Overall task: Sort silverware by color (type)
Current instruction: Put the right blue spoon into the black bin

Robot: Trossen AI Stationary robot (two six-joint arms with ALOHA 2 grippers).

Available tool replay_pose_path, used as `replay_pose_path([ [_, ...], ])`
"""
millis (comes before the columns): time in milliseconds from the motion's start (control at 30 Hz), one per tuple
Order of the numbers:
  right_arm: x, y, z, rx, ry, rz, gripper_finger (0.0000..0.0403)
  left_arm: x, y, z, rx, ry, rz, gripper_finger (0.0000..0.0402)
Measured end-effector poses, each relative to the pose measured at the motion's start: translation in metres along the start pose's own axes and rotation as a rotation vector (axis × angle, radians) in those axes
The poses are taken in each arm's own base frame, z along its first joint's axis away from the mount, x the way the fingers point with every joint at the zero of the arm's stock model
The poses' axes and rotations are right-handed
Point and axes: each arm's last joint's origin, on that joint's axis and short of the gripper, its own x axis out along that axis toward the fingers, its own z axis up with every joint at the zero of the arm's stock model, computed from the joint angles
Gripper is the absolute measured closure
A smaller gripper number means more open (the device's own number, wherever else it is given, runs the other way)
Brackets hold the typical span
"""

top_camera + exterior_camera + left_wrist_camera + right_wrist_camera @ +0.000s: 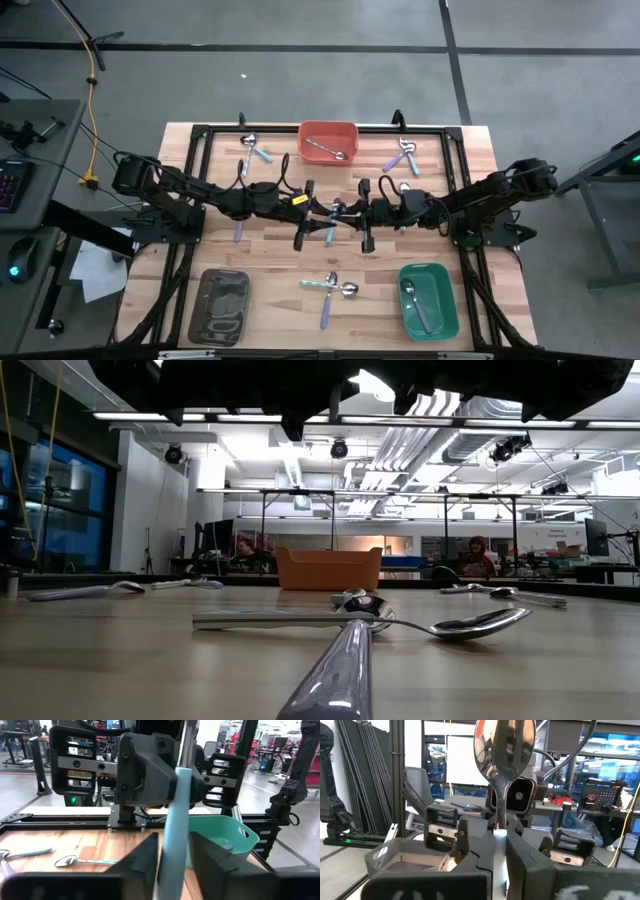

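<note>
This is a robotics lab or workshop in an open industrial hall. In the low view, bare ceiling ducts (470, 420) and strip lights (150, 416) run across the top, with workbenches (540, 575) and seated people (478, 557) at mid-frame. The high view shows grey concrete floor (300, 90) with taped lines, and a keyboard (8, 185) at far left.

- Bright, even light from long ceiling strip lamps (300, 418).
- Glare on the shiny metal spoon bowl (505, 745).
- The nearest lavender spoon handle (335, 675) is blurred.
</note>
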Motion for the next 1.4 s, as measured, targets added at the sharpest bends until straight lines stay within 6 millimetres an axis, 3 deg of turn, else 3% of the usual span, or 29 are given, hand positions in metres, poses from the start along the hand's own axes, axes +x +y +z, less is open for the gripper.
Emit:
replay_pose_path([
  [133,0.000,-0.001,0.000,0.008,0.002,-0.027,0.0398,0.000,0.004,0.000,0.005,-0.001,0.010,0.0359],
  [333,0.000,-0.001,-0.001,0.022,0.012,-0.035,0.0384,-0.001,0.009,-0.001,-0.018,0.011,0.009,0.0359],
  [667,-0.003,-0.005,0.005,0.011,0.008,-0.164,0.0284,-0.005,0.009,-0.004,-0.033,0.104,0.040,0.0359],
  [867,-0.010,-0.008,0.017,-0.019,0.028,-0.211,0.0260,-0.020,0.009,0.002,-0.035,0.221,0.091,0.0359],
  [1133,-0.021,-0.014,0.020,-0.065,0.171,-0.348,0.0272,-0.060,-0.014,0.021,-0.089,0.388,0.100,0.0359],
  [1400,-0.025,-0.025,0.009,-0.110,0.305,-0.459,0.0364,-0.105,-0.058,0.029,-0.299,0.564,0.164,0.0359],
])
